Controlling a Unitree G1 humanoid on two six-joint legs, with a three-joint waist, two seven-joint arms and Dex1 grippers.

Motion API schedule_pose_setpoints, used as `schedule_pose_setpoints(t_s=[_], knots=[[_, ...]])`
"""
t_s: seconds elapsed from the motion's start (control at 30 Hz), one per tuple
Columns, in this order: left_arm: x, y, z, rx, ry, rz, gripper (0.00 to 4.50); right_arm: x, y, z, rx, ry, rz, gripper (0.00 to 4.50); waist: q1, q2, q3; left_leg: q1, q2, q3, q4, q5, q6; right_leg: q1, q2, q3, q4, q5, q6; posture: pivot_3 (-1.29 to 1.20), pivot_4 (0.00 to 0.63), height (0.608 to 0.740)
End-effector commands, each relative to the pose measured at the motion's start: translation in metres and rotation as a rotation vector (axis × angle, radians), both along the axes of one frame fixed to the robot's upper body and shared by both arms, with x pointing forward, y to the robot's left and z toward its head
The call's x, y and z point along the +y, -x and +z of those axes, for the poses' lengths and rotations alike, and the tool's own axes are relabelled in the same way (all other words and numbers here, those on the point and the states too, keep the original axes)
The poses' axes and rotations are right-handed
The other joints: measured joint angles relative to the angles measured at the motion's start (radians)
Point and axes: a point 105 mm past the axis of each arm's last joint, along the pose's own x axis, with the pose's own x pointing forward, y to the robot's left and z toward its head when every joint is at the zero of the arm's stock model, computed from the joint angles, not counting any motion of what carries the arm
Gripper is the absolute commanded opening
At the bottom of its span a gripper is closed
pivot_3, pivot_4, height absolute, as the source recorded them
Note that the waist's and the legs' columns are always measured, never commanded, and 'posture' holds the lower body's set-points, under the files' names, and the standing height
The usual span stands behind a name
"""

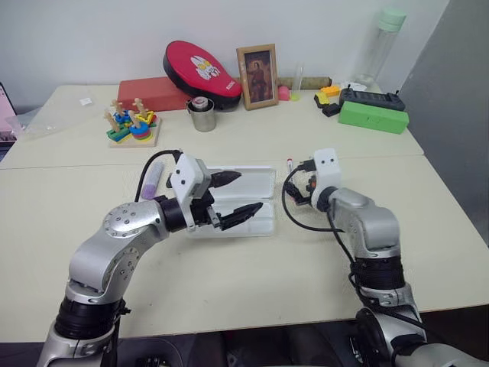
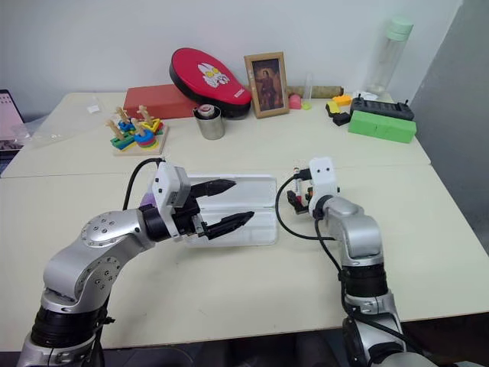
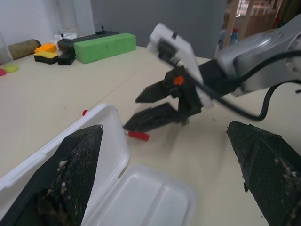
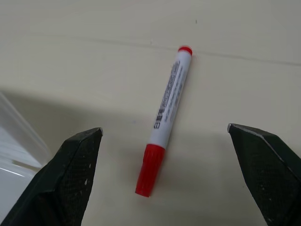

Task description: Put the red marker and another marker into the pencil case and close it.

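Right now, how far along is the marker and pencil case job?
Done: the pencil case lies open. In hand: the open right gripper straddles the red marker on the table, not gripping. The open left gripper is over the case. Left: both markers, including the lavender marker beside the case, then closing.

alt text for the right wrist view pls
A red marker with a white barrel lies flat on the beige table, centred between the right gripper's two wide-open black fingers. A corner of the white pencil case shows at the edge.
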Motion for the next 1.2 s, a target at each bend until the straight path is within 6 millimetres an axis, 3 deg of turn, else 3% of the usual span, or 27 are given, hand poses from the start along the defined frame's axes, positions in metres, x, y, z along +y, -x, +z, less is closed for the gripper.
schedule_pose_setpoints(t_s=[0.03,0.13,0.27,0.6,0.7,0.83,0.87,0.9,0.97,1.07,1.2], knots=[[-0.002,0.000,0.009,-0.050,0.003,-0.006,4.50,0.005,-0.005,-0.011,-0.005,0.019,-0.019,4.48,0.000,-0.001,0.000,0.000,0.000,0.000,0.000,0.000,0.000,0.000,0.000,0.000,0.000,0.000,0.000,0.00,0.150,0.740],[0.000,-0.001,0.008,-0.054,-0.001,0.010,4.50,0.009,-0.007,-0.017,0.000,0.025,-0.025,4.07,-0.002,-0.001,-0.001,0.001,0.000,0.000,0.001,0.000,0.000,0.001,0.000,0.000,0.000,0.000,0.000,0.00,0.150,0.740],[0.001,-0.001,0.008,-0.059,-0.001,0.022,4.50,0.007,-0.011,-0.011,-0.023,0.020,-0.043,3.21,-0.002,-0.001,-0.001,0.001,0.000,0.000,0.001,0.000,0.000,0.001,0.000,0.000,0.000,-0.002,0.004,0.00,0.150,0.740],[-0.001,-0.012,0.009,-0.109,-0.001,0.071,4.50,-0.016,-0.016,0.005,-0.086,0.008,-0.127,0.86,0.006,-0.001,-0.001,0.001,0.000,0.000,0.001,0.000,0.000,0.002,0.000,0.000,0.000,-0.002,0.004,0.00,0.150,0.740],[0.000,-0.014,0.014,-0.130,0.010,0.087,4.50,-0.031,-0.020,0.023,-0.150,-0.024,-0.177,0.30,0.007,-0.001,-0.001,0.001,0.000,0.000,0.001,0.000,0.000,0.002,0.000,0.000,0.000,-0.002,0.004,0.00,0.150,0.740],[0.012,-0.015,0.025,-0.155,0.033,0.138,4.50,-0.041,-0.027,0.069,-0.353,-0.049,-0.145,0.26,0.004,0.000,0.000,0.000,0.000,0.000,0.000,0.000,0.000,0.001,0.000,0.000,0.000,-0.002,0.004,0.00,0.150,0.740],[0.016,-0.014,0.027,-0.153,0.039,0.148,4.50,-0.038,-0.026,0.082,-0.405,-0.074,-0.110,0.26,0.004,0.000,0.000,0.000,0.000,0.000,0.000,0.000,0.000,0.000,0.000,0.000,0.000,-0.003,0.004,0.00,0.150,0.740],[0.025,-0.011,0.029,-0.144,0.044,0.167,4.50,-0.025,-0.021,0.103,-0.489,-0.102,0.015,0.26,0.001,0.000,0.000,0.000,0.000,0.000,0.000,0.000,0.000,0.000,0.000,0.000,0.000,-0.003,0.004,0.00,0.150,0.740],[0.036,-0.004,0.029,-0.127,0.045,0.191,4.50,-0.004,-0.008,0.126,-0.587,-0.123,0.207,0.26,-0.014,0.001,0.001,0.000,0.000,0.001,-0.001,0.000,0.000,-0.001,0.000,0.001,0.000,-0.003,0.005,0.00,0.150,0.740],[0.061,0.008,0.012,-0.061,-0.041,0.251,4.50,0.032,0.024,0.129,-0.551,-0.137,0.566,0.26,-0.024,0.001,0.001,0.000,0.001,0.001,-0.003,0.000,0.001,-0.002,0.001,0.001,0.000,-0.004,0.003,0.00,0.150,0.740],[0.088,0.019,-0.005,-0.009,-0.102,0.328,4.50,0.057,0.047,0.122,-0.529,-0.038,0.814,0.26,-0.022,0.001,0.001,0.000,0.000,0.000,-0.004,0.000,0.001,-0.001,0.000,0.000,0.000,-0.005,0.000,0.00,0.150,0.740]])
